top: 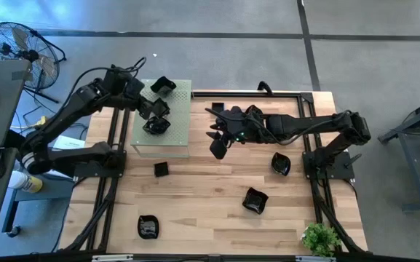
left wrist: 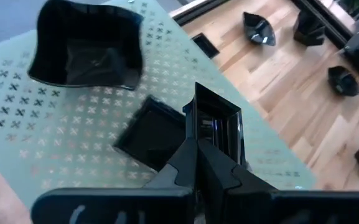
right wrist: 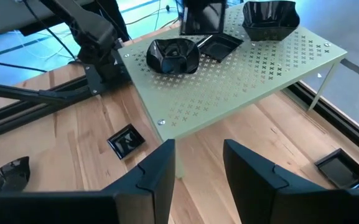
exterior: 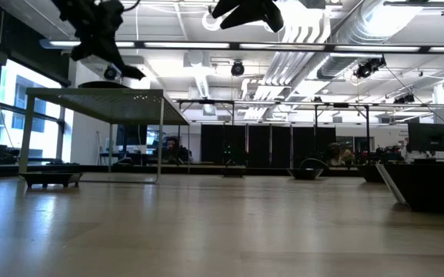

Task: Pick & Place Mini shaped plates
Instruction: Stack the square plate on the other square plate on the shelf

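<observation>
The pale green perforated board [top: 180, 138] stands at the table's far left. On it rest a wavy black plate [left wrist: 86, 50], a flat square plate [left wrist: 148, 134] and another wavy plate [right wrist: 173, 55]. My left gripper [left wrist: 195, 146] hangs over the board, shut on a small square plate [left wrist: 219, 124]. My right gripper [right wrist: 198, 152] hovers open over the table's middle [top: 217, 149] with nothing between its fingers. Several more black plates lie on the wood, among them a tiny square [top: 161, 169] and leaf-rimmed ones [top: 255, 200], [top: 281, 164], [top: 148, 226]. My left gripper pinches one side wall [left wrist: 198, 115] of the small square plate between its two shut fingers, coming slanting down from the table's left. The plate stands on edge, its hollow [right wrist: 201, 15] facing the table's right, just above the flat square plate and clear of the board.
A black frame [top: 308, 145] rims the wooden table. One small square plate [top: 217, 109] lies near the far rail. A small green plant [top: 320, 236] stands at the near right corner. A fan [top: 20, 44] stands beyond the table's left.
</observation>
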